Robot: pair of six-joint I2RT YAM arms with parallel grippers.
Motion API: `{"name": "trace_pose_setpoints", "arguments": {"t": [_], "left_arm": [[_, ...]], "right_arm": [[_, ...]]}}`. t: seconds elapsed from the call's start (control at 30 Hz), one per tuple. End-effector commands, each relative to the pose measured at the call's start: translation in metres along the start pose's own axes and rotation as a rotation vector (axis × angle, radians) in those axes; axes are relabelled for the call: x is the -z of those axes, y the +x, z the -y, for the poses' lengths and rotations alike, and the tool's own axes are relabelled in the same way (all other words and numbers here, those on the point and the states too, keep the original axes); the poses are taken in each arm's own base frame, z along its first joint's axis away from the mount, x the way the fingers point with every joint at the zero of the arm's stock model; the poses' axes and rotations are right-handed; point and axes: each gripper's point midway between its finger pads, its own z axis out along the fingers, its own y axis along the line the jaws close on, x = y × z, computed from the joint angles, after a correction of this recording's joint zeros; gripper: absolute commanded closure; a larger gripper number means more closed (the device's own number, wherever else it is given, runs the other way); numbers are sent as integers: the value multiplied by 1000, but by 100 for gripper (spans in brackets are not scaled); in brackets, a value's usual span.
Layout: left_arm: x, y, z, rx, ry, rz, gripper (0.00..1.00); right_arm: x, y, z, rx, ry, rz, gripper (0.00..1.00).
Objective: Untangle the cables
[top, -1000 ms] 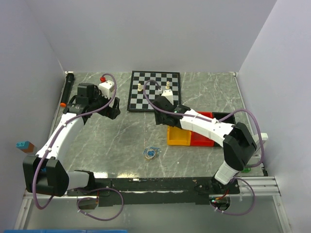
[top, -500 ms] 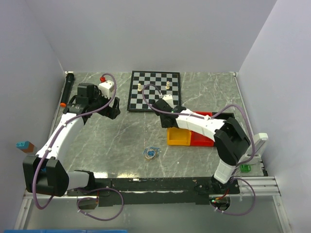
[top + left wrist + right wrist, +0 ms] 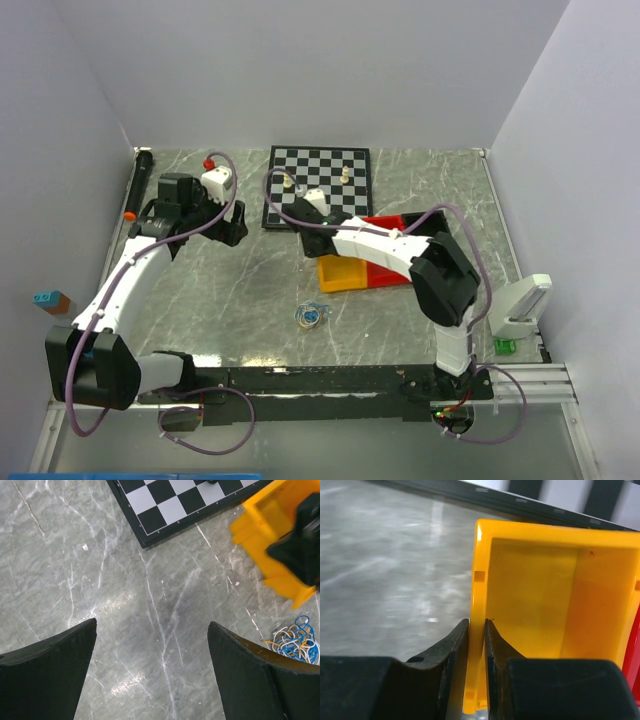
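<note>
The cables (image 3: 311, 315) are a small tangle of blue, orange-yellow and whitish wires lying on the marble table near the front centre. They also show at the lower right of the left wrist view (image 3: 295, 642). My left gripper (image 3: 232, 232) is open and empty over bare table (image 3: 151, 625), far left of the tangle. My right gripper (image 3: 321, 256) is shut on the left wall of a yellow bin (image 3: 340, 275), as the right wrist view shows (image 3: 477, 622). The bin (image 3: 535, 595) is empty and sits just behind the tangle.
A red bin (image 3: 386, 223) adjoins the yellow one. A chessboard (image 3: 318, 187) with a few pieces lies at the back centre. A black marker (image 3: 138, 185) lies at the back left. A white object (image 3: 520, 305) stands at the right edge.
My right arm has swung left, dragging the yellow bin and the red bin leftwards and turning them. The left arm and the cables have not moved.
</note>
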Motion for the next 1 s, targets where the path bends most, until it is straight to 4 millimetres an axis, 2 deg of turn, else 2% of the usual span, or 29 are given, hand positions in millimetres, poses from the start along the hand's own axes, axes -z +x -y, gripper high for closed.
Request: {"name": "trace_pose_setpoints", "arguments": {"t": [0.0,0.23,0.5,0.57,0.67,0.73,0.8,0.9,0.97], "left_arm": [[4,-4,4,23,13,42,3],[-1,13,6,33,17,10,3],[-2,22,6,52,12,-5,3],[-2,22,6,56,10,-3,3],[-2,24,3,71,-9,-4,3],[0,24,2,73,-17,-1,3],[2,22,2,69,-18,4,3],[2,20,5,68,3,7,3],[1,20,9,67,26,2,3]], "right_arm": [[12,-24,-50,12,-104,46,77],[14,-39,-98,-2,-203,55,75],[23,-71,-154,22,-331,97,71],[26,-78,-164,25,-371,112,68],[36,-82,-179,51,-461,127,55],[47,-86,-179,68,-490,152,46],[62,-92,-170,70,-502,186,38],[81,-98,-144,58,-475,237,32],[92,-98,-118,29,-430,256,31]]}}
